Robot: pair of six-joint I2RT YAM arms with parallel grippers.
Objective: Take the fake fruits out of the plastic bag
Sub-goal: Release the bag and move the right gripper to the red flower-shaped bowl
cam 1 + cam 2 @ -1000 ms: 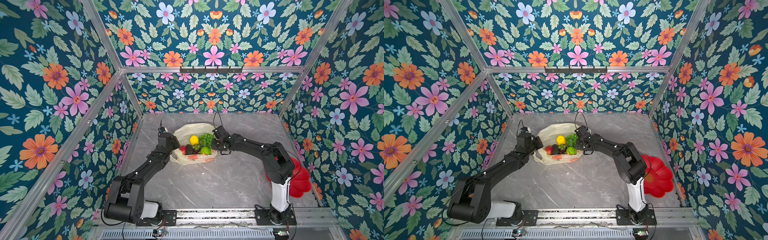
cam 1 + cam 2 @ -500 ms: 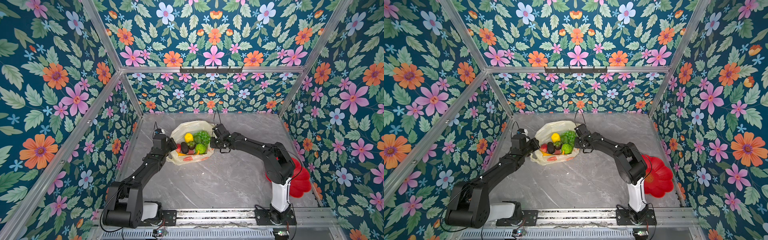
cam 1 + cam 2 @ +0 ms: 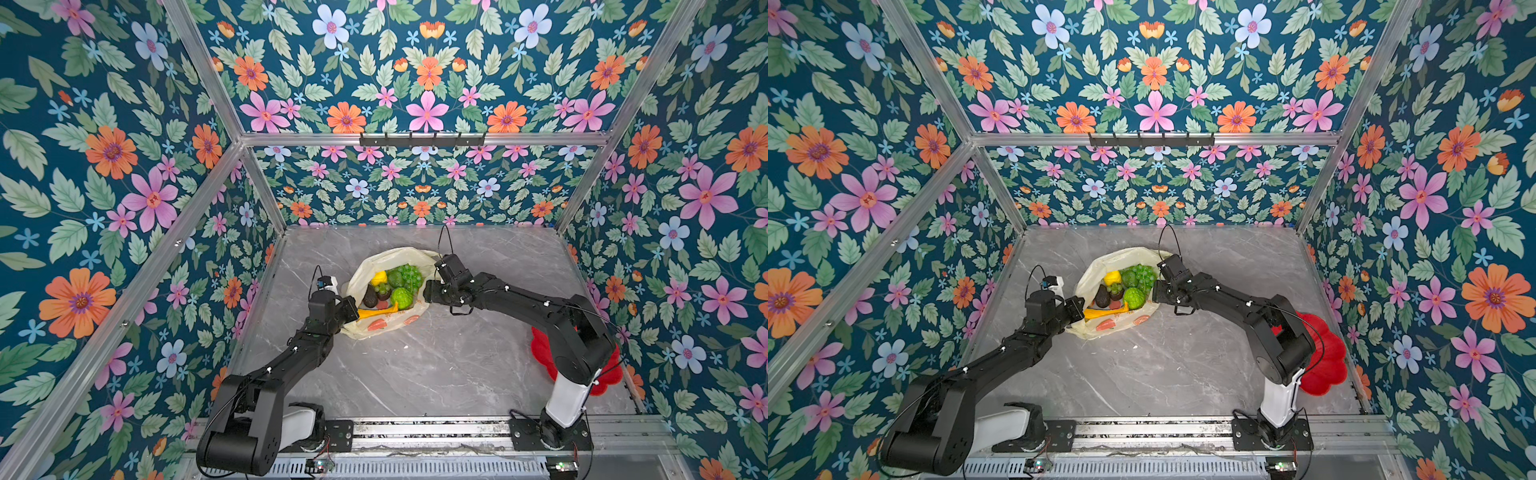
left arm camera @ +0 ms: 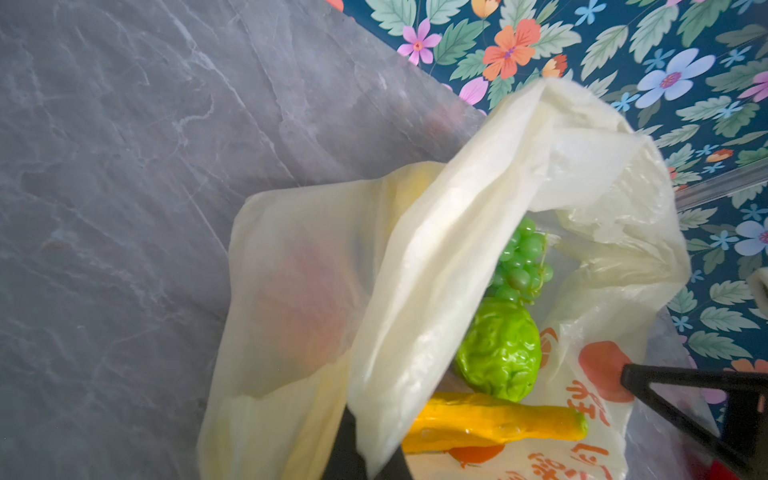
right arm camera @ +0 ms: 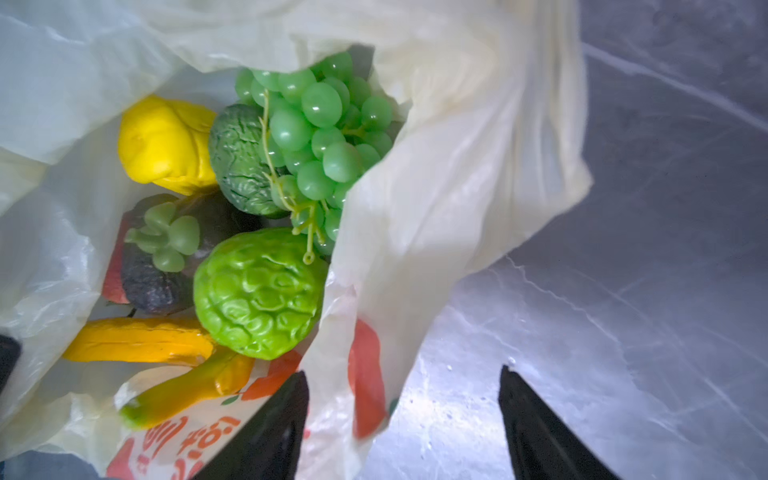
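The plastic bag (image 3: 386, 326) lies open on the grey table in both top views. Inside sit the fake fruits: green grapes (image 5: 320, 124), a yellow lemon (image 5: 162, 145), a dark avocado (image 5: 149, 282), a bright green bumpy fruit (image 5: 257, 295), a darker one (image 5: 237, 166) and a banana (image 5: 141, 340). My left gripper (image 3: 352, 309) is shut on the bag's left rim, and the film (image 4: 415, 311) rises from between its jaws. My right gripper (image 5: 403, 372) stands open at the bag's right rim (image 3: 1152, 305), which hangs loose between its fingers.
A red flower-shaped plate (image 3: 540, 349) lies at the right edge of the table, partly behind the right arm. Flowered walls close in the left, back and right sides. Bare grey tabletop (image 3: 1163, 374) stretches in front of the bag.
The right gripper has opened and let go of the bag's right rim. The left gripper, still shut on the left rim, has drawn it toward the front of the table.
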